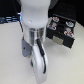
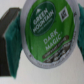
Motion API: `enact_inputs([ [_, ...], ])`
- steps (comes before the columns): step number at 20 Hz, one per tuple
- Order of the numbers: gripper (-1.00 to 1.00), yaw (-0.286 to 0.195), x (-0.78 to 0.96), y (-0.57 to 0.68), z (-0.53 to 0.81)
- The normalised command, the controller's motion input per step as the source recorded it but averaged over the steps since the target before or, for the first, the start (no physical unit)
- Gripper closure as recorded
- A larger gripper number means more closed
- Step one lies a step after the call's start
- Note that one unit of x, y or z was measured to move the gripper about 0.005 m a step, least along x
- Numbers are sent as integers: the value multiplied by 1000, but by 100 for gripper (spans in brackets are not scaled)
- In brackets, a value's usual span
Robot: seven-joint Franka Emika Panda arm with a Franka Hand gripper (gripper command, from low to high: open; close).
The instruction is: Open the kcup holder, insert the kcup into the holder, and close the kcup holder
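Note:
In the wrist view the kcup (image 2: 47, 35) fills the picture, a round white pod with a green top printed "Green Mountain Dark Magic". My gripper (image 2: 46, 39) is shut on it, with a dark finger and a green pad (image 2: 15, 44) at one side and a green pad at the other. In the exterior view the black kcup holder (image 1: 61, 31) stands at the exterior view's right, its drawer pulled out with several pods showing inside. My gripper (image 1: 25, 48) hangs to the left of the holder, above the table. The kcup is hidden by the arm in that view.
The white and silver arm (image 1: 37, 35) covers the middle of the exterior view. The light table (image 1: 10, 60) runs around it. Dark clutter lies along the back edge (image 1: 10, 17).

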Motion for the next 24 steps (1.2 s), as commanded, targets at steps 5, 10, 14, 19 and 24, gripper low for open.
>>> enact_inputs([
  [5,100,41,26,475,810],
  [10,100,87,6,489,749],
  [14,100,94,-16,485,687],
  [19,100,84,-90,483,540],
  [24,100,81,-166,494,417],
])
